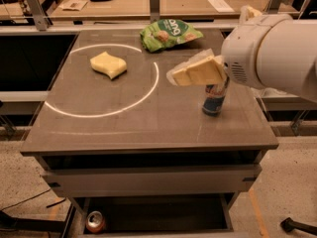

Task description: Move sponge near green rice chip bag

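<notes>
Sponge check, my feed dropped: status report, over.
End effector over right of table, clear of sponge. Sponge inside white circle, front-left of green rice chip bag. Drink can below end effector, not between them.

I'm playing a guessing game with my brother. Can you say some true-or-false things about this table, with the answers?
1. The sponge lies on the table inside the white circle. True.
2. The gripper is holding the sponge. False: the gripper hangs over the right side of the table, and the sponge lies apart from it on the left.
3. The green rice chip bag lies near the far edge of the table. True.
4. The drink can has tipped over. False: it stands upright.
5. The sponge touches the green rice chip bag. False: bare table shows between them.
</notes>
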Robot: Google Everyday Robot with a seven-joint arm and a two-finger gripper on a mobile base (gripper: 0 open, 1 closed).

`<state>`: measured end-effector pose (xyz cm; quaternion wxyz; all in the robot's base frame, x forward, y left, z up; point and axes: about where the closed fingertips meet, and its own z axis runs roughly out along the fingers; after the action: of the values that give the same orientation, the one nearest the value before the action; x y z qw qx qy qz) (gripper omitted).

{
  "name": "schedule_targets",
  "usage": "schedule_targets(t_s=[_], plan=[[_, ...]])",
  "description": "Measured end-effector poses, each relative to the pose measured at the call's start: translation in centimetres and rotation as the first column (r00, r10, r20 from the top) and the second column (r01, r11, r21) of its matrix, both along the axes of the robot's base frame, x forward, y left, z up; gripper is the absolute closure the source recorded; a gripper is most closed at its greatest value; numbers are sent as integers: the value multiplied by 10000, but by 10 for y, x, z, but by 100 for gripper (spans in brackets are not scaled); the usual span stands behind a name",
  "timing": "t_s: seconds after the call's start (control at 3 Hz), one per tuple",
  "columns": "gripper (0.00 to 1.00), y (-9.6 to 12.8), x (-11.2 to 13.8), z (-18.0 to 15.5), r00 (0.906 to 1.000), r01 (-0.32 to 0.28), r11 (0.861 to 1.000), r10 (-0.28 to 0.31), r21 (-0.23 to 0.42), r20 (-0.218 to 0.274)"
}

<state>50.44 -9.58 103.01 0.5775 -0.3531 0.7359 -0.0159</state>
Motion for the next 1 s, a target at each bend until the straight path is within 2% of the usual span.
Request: schedule_targets(t_s=[0.33, 0.67, 1.0], plan=[[0, 0, 0, 0, 10000, 0, 10000, 0, 1, 0], [0, 5, -5, -3, 9995, 263, 9990, -256, 350, -189], [0, 23, -31, -7, 9957, 889, 9930, -866, 777, -316]])
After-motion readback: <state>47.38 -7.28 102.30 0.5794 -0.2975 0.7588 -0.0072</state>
